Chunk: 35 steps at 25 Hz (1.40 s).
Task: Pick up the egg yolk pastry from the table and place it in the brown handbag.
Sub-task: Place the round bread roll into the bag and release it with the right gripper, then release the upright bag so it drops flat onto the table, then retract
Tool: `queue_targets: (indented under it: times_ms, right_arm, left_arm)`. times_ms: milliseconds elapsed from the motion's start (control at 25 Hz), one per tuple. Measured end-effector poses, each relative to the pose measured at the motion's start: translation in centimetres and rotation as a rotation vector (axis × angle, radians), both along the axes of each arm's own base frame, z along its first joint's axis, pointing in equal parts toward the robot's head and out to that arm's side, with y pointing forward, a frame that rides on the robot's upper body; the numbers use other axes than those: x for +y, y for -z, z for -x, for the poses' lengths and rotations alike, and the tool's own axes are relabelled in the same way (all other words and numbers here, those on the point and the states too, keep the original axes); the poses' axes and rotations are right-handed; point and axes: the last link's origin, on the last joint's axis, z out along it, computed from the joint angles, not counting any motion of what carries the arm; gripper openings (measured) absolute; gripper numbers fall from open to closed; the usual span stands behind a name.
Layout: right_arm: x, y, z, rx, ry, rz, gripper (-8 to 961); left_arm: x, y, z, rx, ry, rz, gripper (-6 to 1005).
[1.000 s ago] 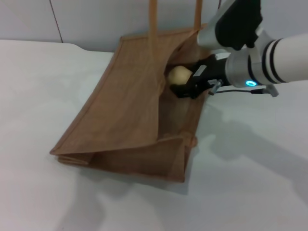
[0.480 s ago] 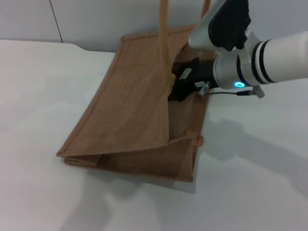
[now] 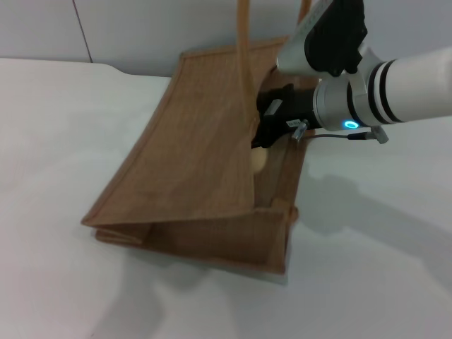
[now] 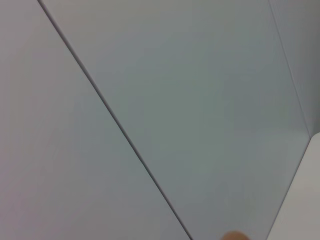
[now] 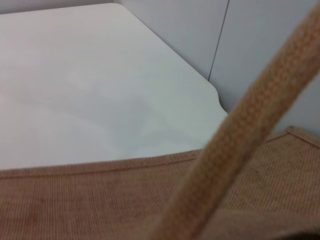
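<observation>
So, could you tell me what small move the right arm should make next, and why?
Probably lift the right claw up and out of the brown handbag. The egg yolk pastry shows just below the claw's tip, inside the bag's mouth and apparently free of it, so placing looks done. Drawing back gently should avoid snagging the strap handle beside the wrist. The left arm is out of view.

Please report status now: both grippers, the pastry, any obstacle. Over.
Right gripper inside brown handbag mouth. Egg yolk pastry just below it, inside bag. Left gripper unseen. Handle strap near right arm.
</observation>
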Motion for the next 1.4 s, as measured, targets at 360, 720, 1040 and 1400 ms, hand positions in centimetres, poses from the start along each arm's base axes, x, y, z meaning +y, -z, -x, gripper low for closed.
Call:
queue_targets:
  times_ms: [360,720,1040,1400]
  right_arm:
    - [0.1,0.0,-0.1,0.000,0.008,0.000,820]
    - [1.1,-3.7,-4.5,0.015,0.151,-0.060,833]
    - [1.2,-10.0,-9.5,0.018,0.278,-0.177,831]
    - [0.3,-13.5,-10.8,0.063,0.257,-0.395,828]
  left_arm:
    - [0.0,-0.1,0.5,0.000,-0.012,-0.003,119]
    - [0.4,-1.7,4.3,-0.034,-0.112,-0.044,119]
    - [0.5,-2.3,5.8,-0.057,-0.144,-0.068,120]
    - [0.9,-2.1,7.2,-0.163,-0.175,-0.077,151]
